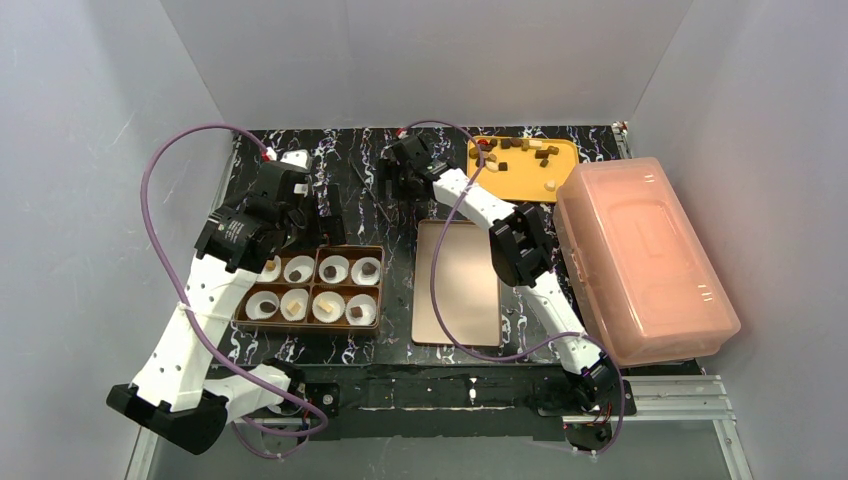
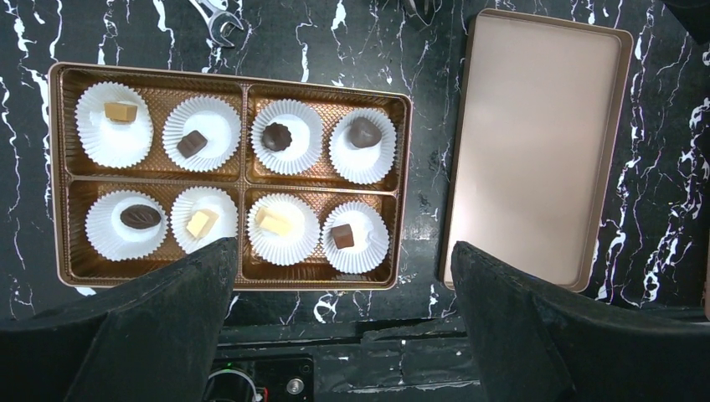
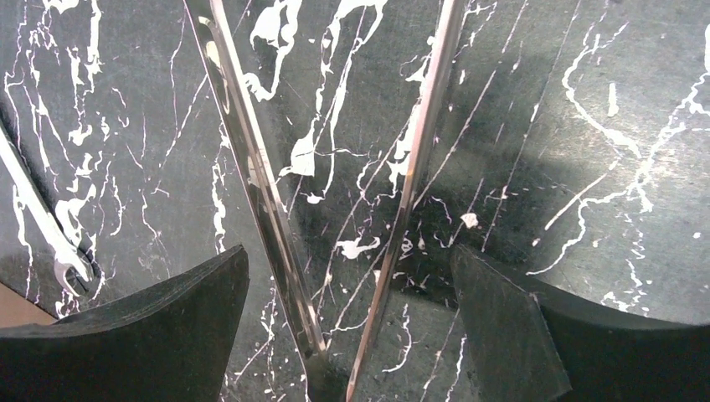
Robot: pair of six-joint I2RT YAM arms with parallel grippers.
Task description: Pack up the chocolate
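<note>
tongs (image 3: 255, 193): polished metal | cups (image 2: 219, 126): pleated paper | bin (image 1: 640, 250): translucent plastic | chocolate (image 2: 141, 217): smooth, slight sheen

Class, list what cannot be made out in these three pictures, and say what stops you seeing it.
- Top view: chocolate on the yellow tray, too small to count.
- Top view: contents of the pink bin, blurred by its cloudy walls.
- Top view: back-left corner of the box, hidden by the left arm.
- Right wrist view: tips of the tongs, cut off by the top edge.

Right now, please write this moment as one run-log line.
box: chocolate in all eight cups; lid: off, beside box; left claw: open near box; right claw: open over tongs
</note>
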